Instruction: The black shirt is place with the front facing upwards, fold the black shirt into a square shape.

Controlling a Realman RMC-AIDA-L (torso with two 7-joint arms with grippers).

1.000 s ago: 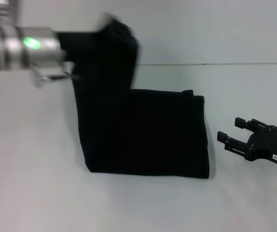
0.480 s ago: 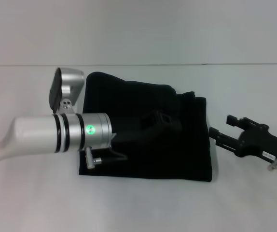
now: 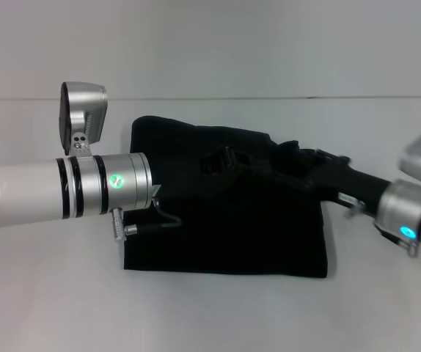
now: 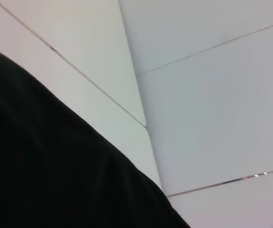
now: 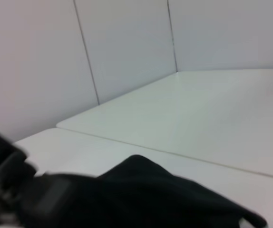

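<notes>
On the white table (image 3: pixel 218 315) in the head view lies the black cloth shirt (image 3: pixel 225 235), folded to a rough rectangle at the centre. Both arms reach over its far part: the left hand (image 3: pixel 229 160) from the left, the right hand (image 3: pixel 295 163) from the right, both black against the cloth, so whether either pinches it I cannot tell. Left wrist view: black shirt (image 4: pixel 46 161) fills the near corner before pale wall panels. Right wrist view: a dark mound of shirt (image 5: pixel 146 194) on the table (image 5: pixel 212 123).
</notes>
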